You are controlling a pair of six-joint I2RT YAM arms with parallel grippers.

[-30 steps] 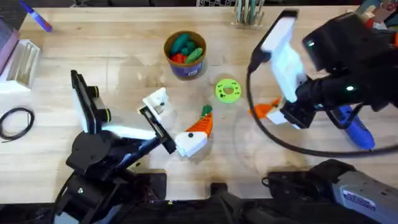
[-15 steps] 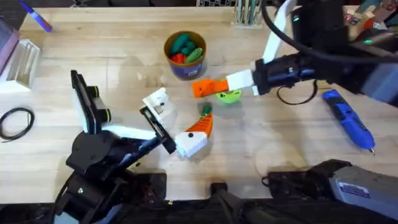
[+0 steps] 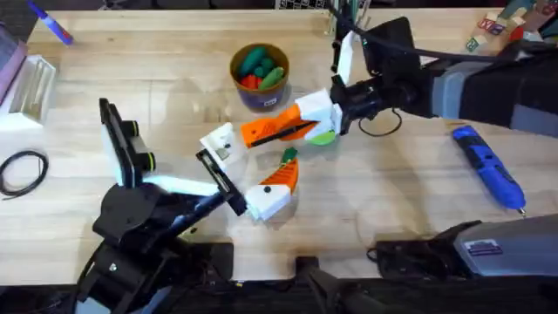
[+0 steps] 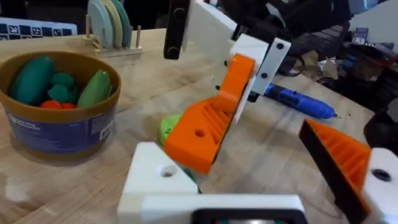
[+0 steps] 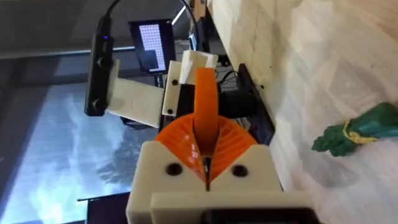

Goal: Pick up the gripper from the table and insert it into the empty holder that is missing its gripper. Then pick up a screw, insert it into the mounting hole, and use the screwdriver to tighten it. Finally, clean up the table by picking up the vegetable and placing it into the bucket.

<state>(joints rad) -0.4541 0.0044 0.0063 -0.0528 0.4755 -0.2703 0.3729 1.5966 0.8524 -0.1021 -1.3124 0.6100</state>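
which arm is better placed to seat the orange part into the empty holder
Right. Its pincer already grips the orange gripper part and hangs it beside the white holder. The left pincer sits lower, near the green vegetable.

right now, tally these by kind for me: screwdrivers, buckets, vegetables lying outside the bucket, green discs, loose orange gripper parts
screwdriver: 1
bucket: 1
vegetable outside the bucket: 1
green disc: 1
orange gripper part: 1
total: 5
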